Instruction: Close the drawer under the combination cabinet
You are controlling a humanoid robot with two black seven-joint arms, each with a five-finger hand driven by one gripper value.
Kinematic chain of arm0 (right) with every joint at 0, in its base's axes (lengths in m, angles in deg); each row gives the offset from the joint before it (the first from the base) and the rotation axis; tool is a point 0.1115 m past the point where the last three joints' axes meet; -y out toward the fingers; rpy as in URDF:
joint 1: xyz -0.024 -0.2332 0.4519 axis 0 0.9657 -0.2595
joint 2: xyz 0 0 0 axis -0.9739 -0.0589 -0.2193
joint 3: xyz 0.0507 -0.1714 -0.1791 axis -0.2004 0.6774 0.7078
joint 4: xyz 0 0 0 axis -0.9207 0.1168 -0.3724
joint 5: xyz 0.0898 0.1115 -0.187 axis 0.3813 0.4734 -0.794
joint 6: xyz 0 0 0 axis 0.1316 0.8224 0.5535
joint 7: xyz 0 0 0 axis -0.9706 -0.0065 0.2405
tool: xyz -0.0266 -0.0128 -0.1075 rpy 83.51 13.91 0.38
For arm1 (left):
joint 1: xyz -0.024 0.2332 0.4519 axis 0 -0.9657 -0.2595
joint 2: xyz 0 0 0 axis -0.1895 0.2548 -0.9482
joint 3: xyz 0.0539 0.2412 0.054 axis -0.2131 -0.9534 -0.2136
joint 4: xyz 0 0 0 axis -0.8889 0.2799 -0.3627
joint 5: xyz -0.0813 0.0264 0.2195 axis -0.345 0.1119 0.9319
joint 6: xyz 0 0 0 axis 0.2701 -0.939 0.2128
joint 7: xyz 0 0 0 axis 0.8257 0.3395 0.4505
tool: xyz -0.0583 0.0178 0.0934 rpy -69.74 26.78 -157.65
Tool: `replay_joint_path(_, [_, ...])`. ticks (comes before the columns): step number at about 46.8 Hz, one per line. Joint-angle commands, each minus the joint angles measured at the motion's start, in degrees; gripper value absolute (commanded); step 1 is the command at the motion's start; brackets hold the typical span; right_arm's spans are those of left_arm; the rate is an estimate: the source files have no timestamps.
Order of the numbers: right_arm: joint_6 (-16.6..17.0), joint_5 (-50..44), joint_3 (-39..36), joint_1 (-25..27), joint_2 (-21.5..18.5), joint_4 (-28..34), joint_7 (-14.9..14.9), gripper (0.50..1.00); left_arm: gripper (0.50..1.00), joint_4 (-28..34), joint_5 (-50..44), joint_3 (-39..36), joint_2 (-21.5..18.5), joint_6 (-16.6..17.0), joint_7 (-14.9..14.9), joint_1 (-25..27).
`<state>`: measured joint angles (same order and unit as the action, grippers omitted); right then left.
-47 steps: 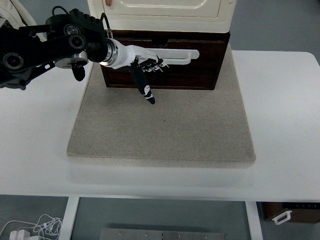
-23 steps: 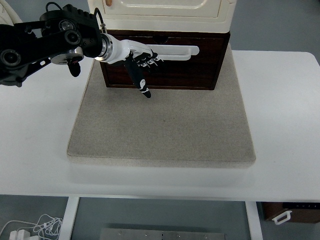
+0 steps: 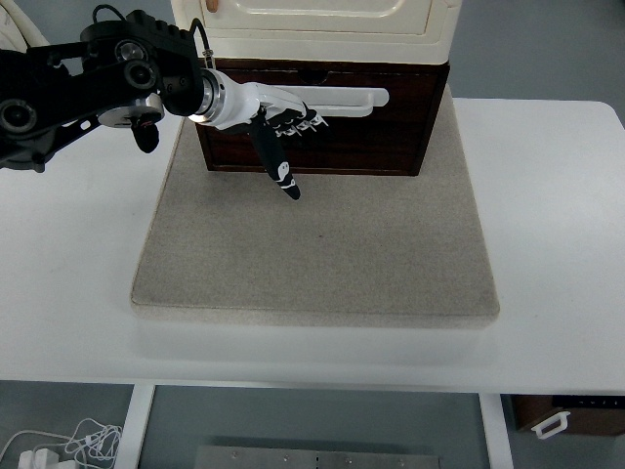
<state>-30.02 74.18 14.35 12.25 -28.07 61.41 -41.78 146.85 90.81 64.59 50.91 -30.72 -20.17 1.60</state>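
The cream combination cabinet (image 3: 322,24) stands at the back on a dark brown drawer (image 3: 376,142) with a white bar handle (image 3: 352,98). The drawer front sits about level with the cabinet's front. My left hand (image 3: 288,122) reaches in from the left and rests against the drawer front just below the handle's left half. Its fingers (image 3: 308,124) are open and hold nothing, and the thumb (image 3: 278,171) points down over the mat. The right arm is out of view.
A grey felt mat (image 3: 322,254) lies under the cabinet and spreads toward the near edge of the white table (image 3: 557,244). The black left forearm (image 3: 88,88) spans the back left.
The left hand pushed up and back against the drawer front, then eased slightly right and down. The drawer front shifted back only a little.
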Motion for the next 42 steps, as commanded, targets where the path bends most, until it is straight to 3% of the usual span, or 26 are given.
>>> replay_joint_path(1, [0.07, -0.01, 0.0, -0.01, 0.0, 0.05, 0.0, 0.952, 1.0, 1.0, -0.31, 1.74, 0.1, -1.74, 0.45, -0.34])
replay_joint_path(6, [-0.02, -0.01, 0.0, 0.08, 0.0, 0.05, 0.0, 0.952, 1.0, 1.62, -0.4, 5.34, 0.36, -4.38, 3.88, -1.22])
replay_joint_path(12, [-0.01, -0.01, 0.0, -0.01, 0.0, 0.05, 0.0, 0.952, 1.0, 1.62, -0.49, 9.38, 0.63, -4.73, 5.9, -1.75])
replay_joint_path(25, [-0.02, -0.01, 0.0, -0.01, 0.0, 0.05, 0.0, 0.952, 1.0, 1.44, -2.34, 20.89, 1.15, -5.26, 15.04, -2.8])
replay_joint_path(42, [-0.02, -0.01, 0.0, 0.08, 0.0, 0.05, 0.0, 0.952, 1.0, 0.04, -4.62, 37.33, 2.47, -4.56, 21.11, -2.98])
